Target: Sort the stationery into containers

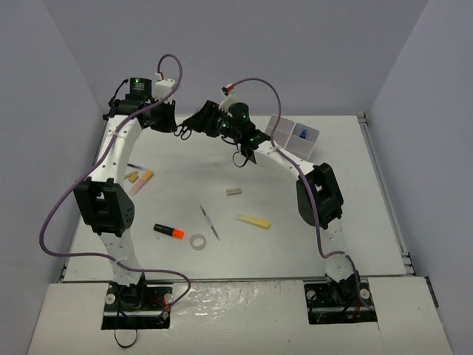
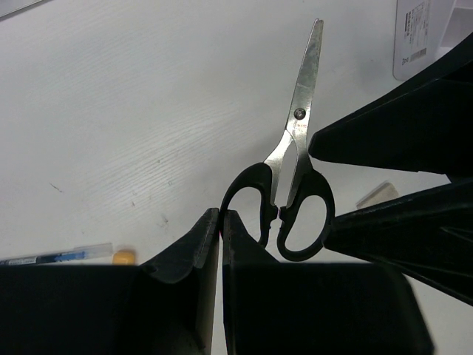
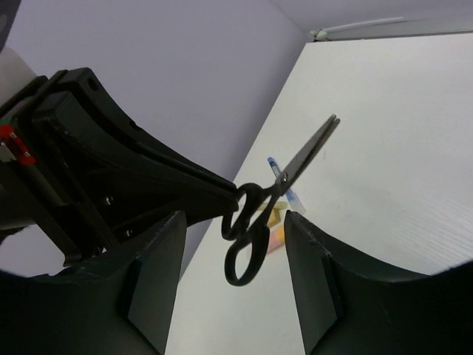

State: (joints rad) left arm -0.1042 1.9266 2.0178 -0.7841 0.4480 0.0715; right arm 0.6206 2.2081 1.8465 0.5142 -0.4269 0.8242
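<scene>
My left gripper (image 1: 174, 127) is shut on one handle loop of black-handled scissors (image 1: 183, 134) and holds them in the air at the far middle-left. In the left wrist view the scissors (image 2: 294, 148) point away from the gripper (image 2: 221, 215). My right gripper (image 3: 235, 222) is open, with the scissors' handles (image 3: 247, 237) between its fingers (image 3: 159, 274), not touching. The white four-part tray (image 1: 284, 132) stands far right with the blue-capped bottle (image 1: 303, 134) inside. The orange-capped marker (image 1: 168, 231), tape ring (image 1: 197, 242), grey stick (image 1: 209, 222), yellow bar (image 1: 253, 221) and grey block (image 1: 233, 191) lie on the table.
A pen (image 1: 134, 166) and small yellow and pink items (image 1: 140, 178) lie by the left edge, below the left arm. Both arms reach high over the far half of the table, their cables looping above. Grey walls enclose the table on three sides.
</scene>
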